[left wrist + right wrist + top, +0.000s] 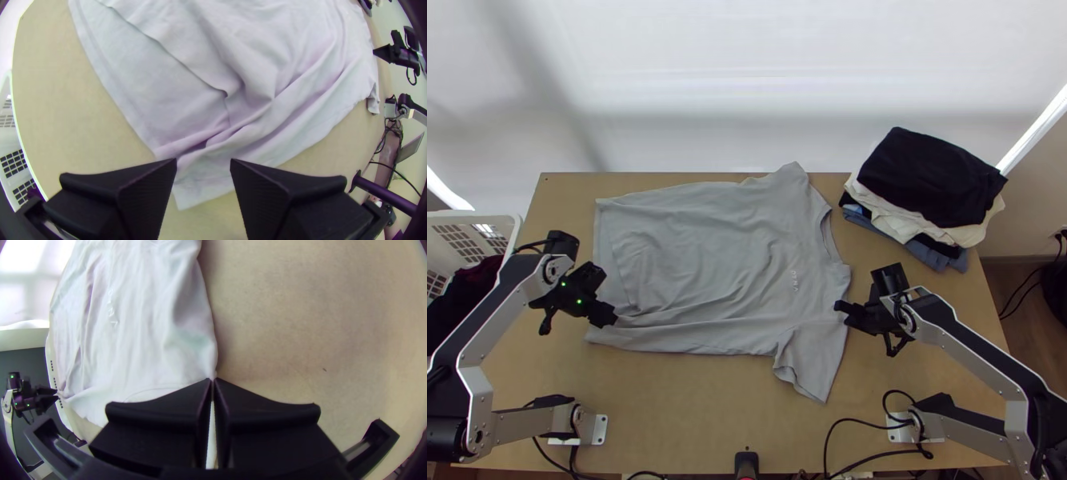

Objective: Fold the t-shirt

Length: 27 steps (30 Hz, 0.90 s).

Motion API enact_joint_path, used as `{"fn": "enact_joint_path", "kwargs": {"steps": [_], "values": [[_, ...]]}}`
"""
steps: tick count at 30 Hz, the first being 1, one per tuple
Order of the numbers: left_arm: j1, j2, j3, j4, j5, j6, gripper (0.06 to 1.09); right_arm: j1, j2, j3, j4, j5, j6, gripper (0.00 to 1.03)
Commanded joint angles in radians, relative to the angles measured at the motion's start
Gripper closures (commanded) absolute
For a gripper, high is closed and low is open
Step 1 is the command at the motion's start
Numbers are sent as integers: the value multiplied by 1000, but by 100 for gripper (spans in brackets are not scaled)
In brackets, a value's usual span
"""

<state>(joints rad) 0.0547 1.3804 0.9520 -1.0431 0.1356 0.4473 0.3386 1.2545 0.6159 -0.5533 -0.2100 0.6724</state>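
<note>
Arms (pixel 503 316) above wooden table (pixel 683 408), t-shirt (pixel 707 256) spread; white backdrop (pixel 747 96) beyond.

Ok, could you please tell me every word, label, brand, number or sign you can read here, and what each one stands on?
Nothing can be read with confidence.
Grey t-shirt: a short line of pale lettering near the neckline, too small to read.
Stacked clothes: no lettering I can make out.

White backdrop (pixel 747 88), perhaps a blind; wooden floor (pixel 1031 340).
</note>
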Motion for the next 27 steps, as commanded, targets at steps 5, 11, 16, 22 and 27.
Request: {"fn": "enact_joint_path", "kwargs": {"steps": [5,11,16,22,27], "values": [[103,-15,21,-41,7,76,44,11,-9,-13,12,3,-7,100],[152,-14,4,-74,-1,125,45,14,-6,-12,13,4,-8,100],[146,-7,-29,-107,-1,131,76,22,-1,-8,20,6,-4,100],[139,2,-48,-100,-1,123,70,27,-3,-8,20,9,-2,100],[140,8,-50,-86,-2,120,62,25,-9,-18,20,9,-2,100]]}}
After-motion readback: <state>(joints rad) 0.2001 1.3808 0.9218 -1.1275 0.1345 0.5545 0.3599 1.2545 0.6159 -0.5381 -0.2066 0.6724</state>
